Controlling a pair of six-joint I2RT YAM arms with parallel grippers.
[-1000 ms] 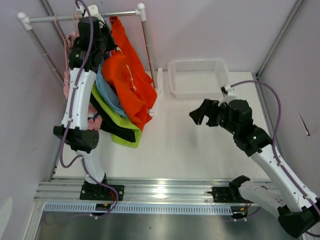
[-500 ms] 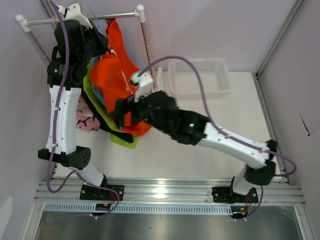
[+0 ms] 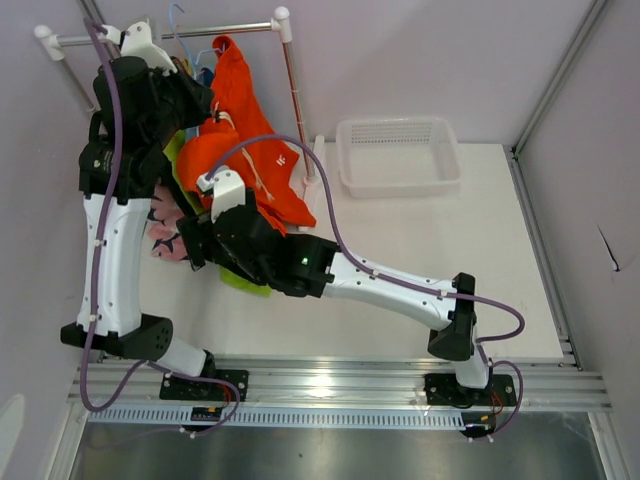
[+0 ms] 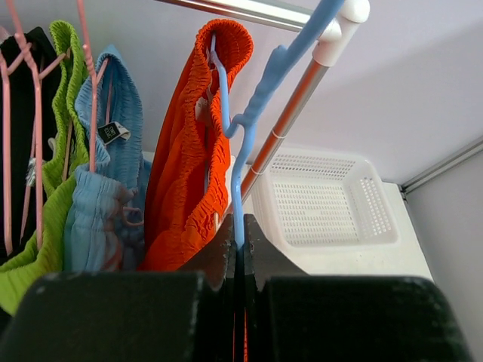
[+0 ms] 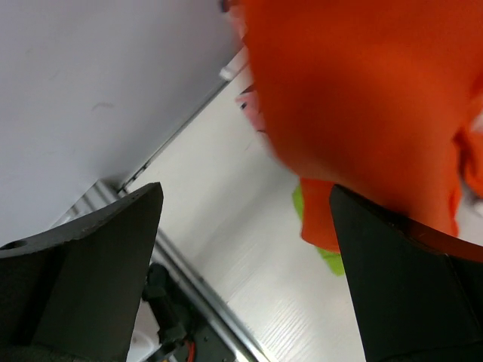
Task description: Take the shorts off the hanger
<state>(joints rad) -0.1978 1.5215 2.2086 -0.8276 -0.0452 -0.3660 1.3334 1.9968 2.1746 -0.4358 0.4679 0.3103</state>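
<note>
Reach across the bench [image 3: 420, 250] has carried the right fingers [image 5: 83, 256], spread wide, from beside the basket [image 3: 398, 186] to just under the orange shorts [image 4: 189, 151], which hang on the blue hanger [image 4: 243, 162] pinched by the closed left fingers [image 4: 219, 256], so tugging them off looks next.

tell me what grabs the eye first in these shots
The bright orange cloth shorts draped on a light blue plastic hanger, back left, stand out. The left end effector pinches that hanger's bottom, while the right end effector gapes open near the orange cloth.
</note>
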